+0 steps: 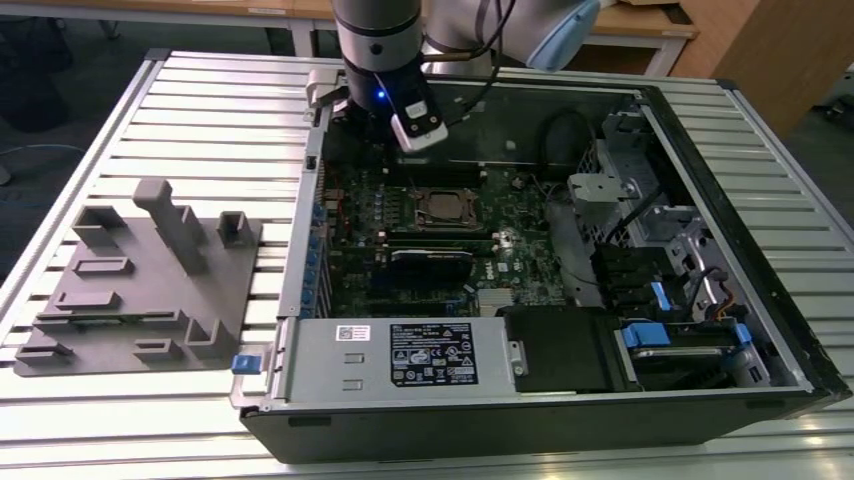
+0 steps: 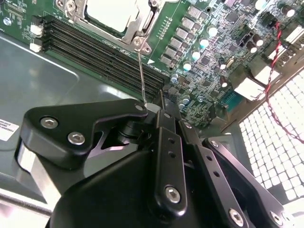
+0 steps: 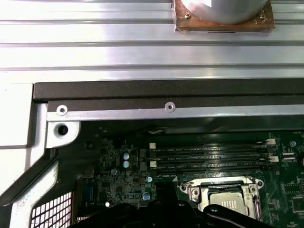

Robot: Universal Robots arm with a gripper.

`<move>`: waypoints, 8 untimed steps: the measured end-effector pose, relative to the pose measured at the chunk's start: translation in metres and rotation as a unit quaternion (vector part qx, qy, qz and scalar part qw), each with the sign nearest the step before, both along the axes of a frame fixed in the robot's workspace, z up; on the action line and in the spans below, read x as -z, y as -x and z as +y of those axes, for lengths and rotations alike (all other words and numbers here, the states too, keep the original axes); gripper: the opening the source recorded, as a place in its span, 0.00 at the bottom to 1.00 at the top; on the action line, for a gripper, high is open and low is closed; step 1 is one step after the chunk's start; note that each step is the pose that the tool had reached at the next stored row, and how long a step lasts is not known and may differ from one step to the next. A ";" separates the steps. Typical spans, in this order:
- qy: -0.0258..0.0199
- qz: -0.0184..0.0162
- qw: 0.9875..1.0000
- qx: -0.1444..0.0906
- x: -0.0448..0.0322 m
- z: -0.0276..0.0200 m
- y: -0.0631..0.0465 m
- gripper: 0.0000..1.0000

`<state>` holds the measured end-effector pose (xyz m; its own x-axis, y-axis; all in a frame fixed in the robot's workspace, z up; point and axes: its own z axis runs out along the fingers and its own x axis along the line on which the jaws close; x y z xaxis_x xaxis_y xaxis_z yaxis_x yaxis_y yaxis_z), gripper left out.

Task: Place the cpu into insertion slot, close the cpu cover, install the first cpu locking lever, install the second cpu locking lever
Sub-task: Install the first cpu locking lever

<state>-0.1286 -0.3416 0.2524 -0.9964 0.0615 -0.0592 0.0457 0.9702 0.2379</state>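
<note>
— Where is the cpu (image 2: 114, 12) sitting?

— It is lying flat in the insertion slot (image 1: 445, 208), on the green circuit board (image 2: 209, 57) inside the open computer case (image 1: 534, 435). The cpu cover (image 3: 202, 190) is lying closed over it, its silvery frame ringing the chip's pale top.

— And what is the gripper (image 2: 159, 107) doing?

— In the second wrist view its black jaws are pressing together, with no gap showing at the tips. A thin wire locking lever (image 2: 141, 71) is running from the socket's corner, past the long black memory slots (image 2: 95, 50), and its free end is touching the tips. Whether they are pinching that end or merely leaning against it, one cannot tell.

— Where is the arm (image 1: 380, 40) standing in the exterior view?

— It is hanging over the far side of the case, beyond the socket. The case is resting on a ribbed metal table (image 1: 200, 110), and a grey fixture (image 1: 134, 290) is lying on that table at the exterior view's left.
</note>
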 end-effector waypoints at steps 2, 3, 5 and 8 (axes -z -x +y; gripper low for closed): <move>-0.002 0.000 1.000 0.000 0.0003 0.0001 0.000 0.11; -0.003 0.000 1.000 0.000 0.0003 0.0001 0.000 0.11; -0.005 0.000 1.000 0.000 0.0005 0.0003 0.000 0.11; -0.007 0.000 1.000 0.000 0.0007 0.0006 -0.001 0.11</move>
